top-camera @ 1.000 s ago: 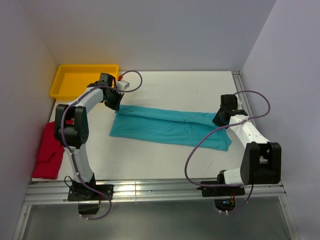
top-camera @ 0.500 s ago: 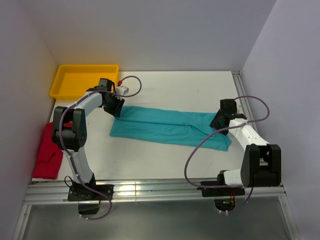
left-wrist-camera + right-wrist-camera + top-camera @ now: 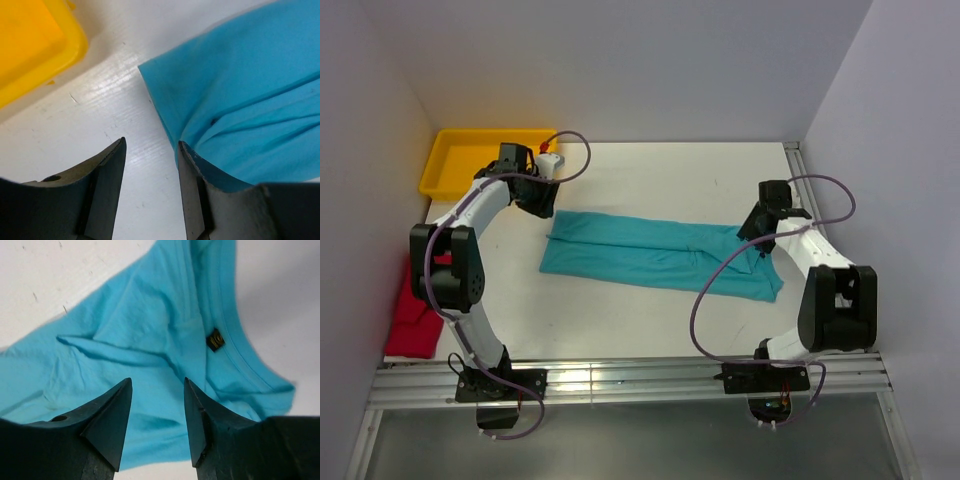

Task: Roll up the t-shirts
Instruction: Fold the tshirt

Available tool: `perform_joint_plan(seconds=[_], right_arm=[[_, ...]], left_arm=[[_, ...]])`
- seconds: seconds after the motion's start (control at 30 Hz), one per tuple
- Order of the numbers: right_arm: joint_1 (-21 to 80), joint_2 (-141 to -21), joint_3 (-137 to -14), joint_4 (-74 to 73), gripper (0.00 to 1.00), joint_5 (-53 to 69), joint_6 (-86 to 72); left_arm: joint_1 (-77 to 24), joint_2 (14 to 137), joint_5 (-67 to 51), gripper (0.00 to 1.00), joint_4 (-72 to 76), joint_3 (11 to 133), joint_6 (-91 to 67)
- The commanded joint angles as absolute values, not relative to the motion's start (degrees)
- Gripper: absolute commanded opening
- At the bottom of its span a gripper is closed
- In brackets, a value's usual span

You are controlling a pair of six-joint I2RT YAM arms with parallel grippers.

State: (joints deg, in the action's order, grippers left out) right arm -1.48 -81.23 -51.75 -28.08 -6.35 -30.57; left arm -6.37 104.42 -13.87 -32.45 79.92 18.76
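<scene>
Left end effector (image 3: 150, 145): jaws moderately apart, nothing between them but bare white surface (image 3: 670, 180). It hangs at the far-left corner of the teal short-sleeved fabric t-shirt (image 3: 250, 100), with one finger just over the cloth's edge.

Right end effector (image 3: 157, 382): jaws likewise apart and empty, poised over the shirt's other end, near the small dark hem label (image 3: 215, 339).

Teal t-shirt, position: lies flat across the middle of the surface as a long folded band running left to right, with creases along its length. Judged reason: the narrow band suits rolling, and an arm stationed at each end suits working both ends together. No roll appears begun.

Red fabric t-shirt (image 3: 415, 310): lies at the left edge of the surface, well apart from the teal one, and looks to be waiting its turn.

Yellow rectangular plastic tray (image 3: 485, 135): sits in the far-left corner, just beyond the left end effector, with nothing visible inside.

Obscured or uncertain:
- The left arm covers part of the red shirt, so whether it is folded or bunched cannot be told.
- The right arm and its purple cable (image 3: 720, 285) cross the teal shirt's right end in the overhead view.
- Neither wrist view settles whether the fingertips touch the cloth.
- A dark speck on the teal fabric in the left wrist view is too small to identify.
</scene>
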Motion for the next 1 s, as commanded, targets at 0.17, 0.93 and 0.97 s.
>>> perform_joint_plan(seconds=[0.17, 0.93, 0.97], right_arm=[[-1.32, -90.61, -58.80, -26.54, 0.52, -4.31, -29.97], [-0.26, -86.58, -53.79, -24.78, 0.04, -0.26, -29.80], [-0.26, -86.05, -53.62, -24.96, 0.01, -0.26, -29.62]], left_arm=[[-6.50, 106.17, -18.98, 0.50, -34.01, 87.54, 17.58], [-8.09, 107.23, -18.54, 0.47, -34.54, 88.07, 17.58], [-8.09, 107.31, -18.46, 0.47, -34.54, 87.98, 17.58]])
